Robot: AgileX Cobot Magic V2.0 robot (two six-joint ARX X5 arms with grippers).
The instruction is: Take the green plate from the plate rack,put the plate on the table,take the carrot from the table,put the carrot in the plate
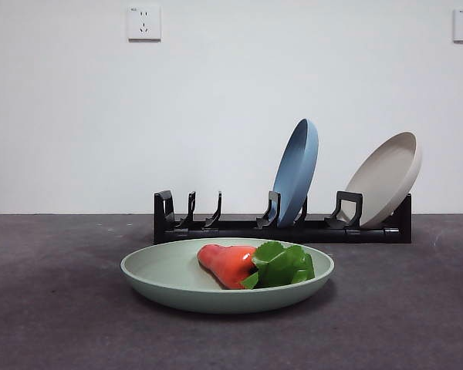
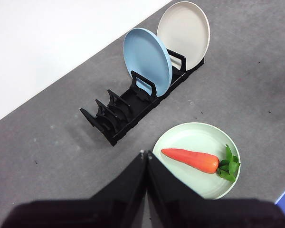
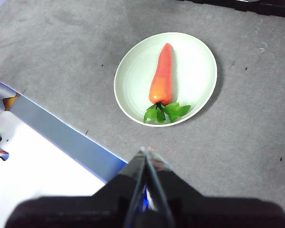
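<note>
The green plate (image 1: 177, 281) sits flat on the table (image 1: 54, 324) just in front of the plate rack (image 1: 239, 228), with the carrot (image 1: 230, 264) lying inside it, leaves toward the right in the front view. Further right, a blue plate (image 1: 297, 169) and a beige plate (image 1: 386, 179) lean in the rack's right-hand slots. The left gripper (image 2: 146, 154) and right gripper (image 3: 146, 151) each hang above the table with jaws pressed together, apparently touching nothing.
</note>
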